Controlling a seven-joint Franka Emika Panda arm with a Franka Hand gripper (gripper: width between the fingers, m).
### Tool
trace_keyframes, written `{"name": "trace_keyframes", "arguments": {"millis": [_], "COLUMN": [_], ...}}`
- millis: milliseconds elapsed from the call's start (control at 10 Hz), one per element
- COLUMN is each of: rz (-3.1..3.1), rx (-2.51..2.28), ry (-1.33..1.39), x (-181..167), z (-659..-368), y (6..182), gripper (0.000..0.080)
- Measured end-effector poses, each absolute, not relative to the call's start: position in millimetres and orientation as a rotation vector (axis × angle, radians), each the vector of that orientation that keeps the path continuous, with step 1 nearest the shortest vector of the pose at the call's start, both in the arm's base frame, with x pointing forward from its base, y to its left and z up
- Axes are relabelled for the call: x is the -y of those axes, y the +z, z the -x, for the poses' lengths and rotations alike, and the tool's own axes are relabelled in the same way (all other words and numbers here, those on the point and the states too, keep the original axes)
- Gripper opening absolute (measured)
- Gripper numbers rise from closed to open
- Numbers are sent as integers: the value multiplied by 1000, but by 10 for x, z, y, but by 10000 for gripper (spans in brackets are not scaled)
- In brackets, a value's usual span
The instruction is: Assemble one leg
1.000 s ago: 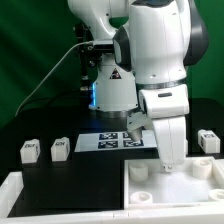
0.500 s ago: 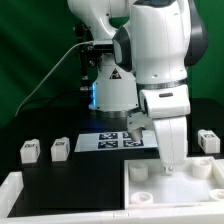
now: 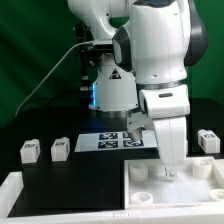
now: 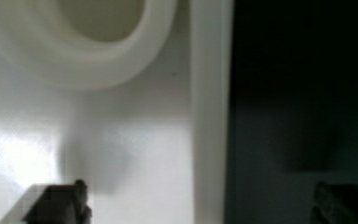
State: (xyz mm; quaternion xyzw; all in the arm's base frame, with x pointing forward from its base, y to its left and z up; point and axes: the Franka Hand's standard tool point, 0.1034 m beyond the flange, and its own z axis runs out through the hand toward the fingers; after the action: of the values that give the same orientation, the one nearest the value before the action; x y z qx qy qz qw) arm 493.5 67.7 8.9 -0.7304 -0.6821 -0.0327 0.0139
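White arm (image 3: 160, 50) hunched forward over its base, wrist (image 3: 165, 105) turned straight down, gripper (image 3: 168, 168) hanging vertical and low, two dark fingertips (image 4: 59, 205) set wide apart, jaws parted

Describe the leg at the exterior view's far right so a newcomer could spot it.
Find the large white tray at the front of the exterior view's right. Behind its far right corner sits a small white leg with a tag. Another leg stands beside it, mostly hidden behind the gripper; two more legs pair up at the exterior view's left.
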Motion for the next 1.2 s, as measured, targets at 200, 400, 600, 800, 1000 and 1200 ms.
{"name": "trace_keyframes", "arguments": {"millis": [200,400,600,800,1000,1200], "rz": [2275,2276,2292,2388,2555,2746], "rx": [2123,2123,2107,2010,1785,1442], "ry": [-102,-102,-103,-115,-130,-131], "x": [-674,-671,-658,-665,-901,-1105], "z": [-4935,-4935,-4937,-4902,-4835,-4799], "y": [89,89,104,232,363,368], "gripper": [648,648,648,648,648,648]}}
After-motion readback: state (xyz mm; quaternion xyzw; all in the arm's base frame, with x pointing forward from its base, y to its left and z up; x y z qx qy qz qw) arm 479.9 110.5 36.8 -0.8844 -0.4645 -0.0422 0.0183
